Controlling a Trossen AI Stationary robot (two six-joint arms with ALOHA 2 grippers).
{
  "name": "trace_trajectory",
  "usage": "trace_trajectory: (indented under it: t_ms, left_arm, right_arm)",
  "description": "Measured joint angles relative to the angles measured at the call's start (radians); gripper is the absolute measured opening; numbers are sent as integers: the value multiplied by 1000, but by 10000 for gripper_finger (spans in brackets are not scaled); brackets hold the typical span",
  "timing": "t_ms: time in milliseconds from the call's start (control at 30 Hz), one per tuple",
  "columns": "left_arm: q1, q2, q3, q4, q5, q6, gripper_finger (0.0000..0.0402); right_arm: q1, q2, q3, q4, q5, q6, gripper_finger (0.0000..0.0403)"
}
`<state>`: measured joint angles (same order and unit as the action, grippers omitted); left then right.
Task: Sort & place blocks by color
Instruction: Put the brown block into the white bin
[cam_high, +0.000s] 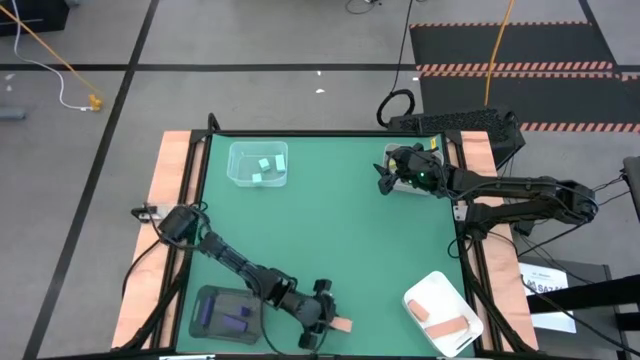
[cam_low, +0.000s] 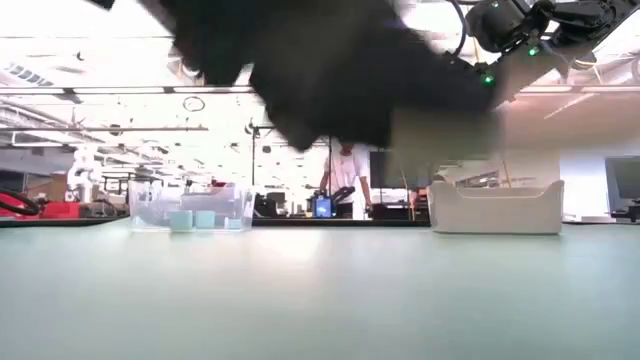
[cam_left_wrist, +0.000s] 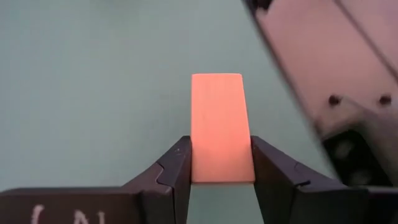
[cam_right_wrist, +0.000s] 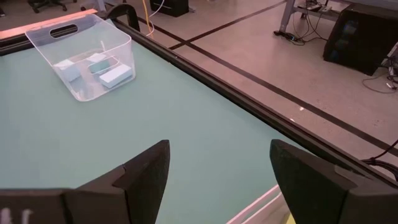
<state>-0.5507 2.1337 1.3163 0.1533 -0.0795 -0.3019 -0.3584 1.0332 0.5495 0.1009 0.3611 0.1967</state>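
Observation:
A salmon-pink block (cam_left_wrist: 221, 124), a short bar, sits between the fingers of my left gripper (cam_left_wrist: 221, 177), which is shut on it. This is close to the table's near edge (cam_high: 343, 325), between the dark tray and the white tray. Light teal blocks (cam_high: 263, 168) lie in the clear tray (cam_high: 236, 152) at the far left. Purple blocks (cam_high: 232, 320) lie in the dark tray (cam_high: 200, 300), and salmon-pink blocks (cam_high: 447, 325) in the near-right white tray (cam_high: 425, 288). My right gripper (cam_right_wrist: 217, 174) hangs open above the table's far right (cam_high: 385, 180), holding nothing. My left gripper pinches the salmon-pink block's two long sides (cam_left_wrist: 198, 165) between its two fingers, at the end nearest the wrist. The fingers (cam_left_wrist: 177, 171) come from the table's left, slanting downward, and the bar sticks out ahead of them. Whether the block is clear of the table I cannot tell.
A second white tray (cam_low: 495, 208) stands at the far right under my right arm (cam_high: 520, 195). The green mat's middle (cam_high: 330, 220) is bare. In the low view, my left arm (cam_low: 300, 70) shows as a dark blur and a person (cam_low: 345, 175) stands in the room behind.

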Motion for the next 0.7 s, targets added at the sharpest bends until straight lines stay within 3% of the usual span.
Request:
trace_trajectory:
  t_ms: [200,400,700]
  left_arm:
    - [70,-160,0,-102,-16,47,130]
    - [172,-345,2,-219,-144,135,130]
    - [316,-510,2,-247,-270,-16,130]
  right_arm:
    - [0,0,0,0,0,0,270]
    - [0,0,0,0,0,0,270]
    - [0,0,0,2,0,-1,270]
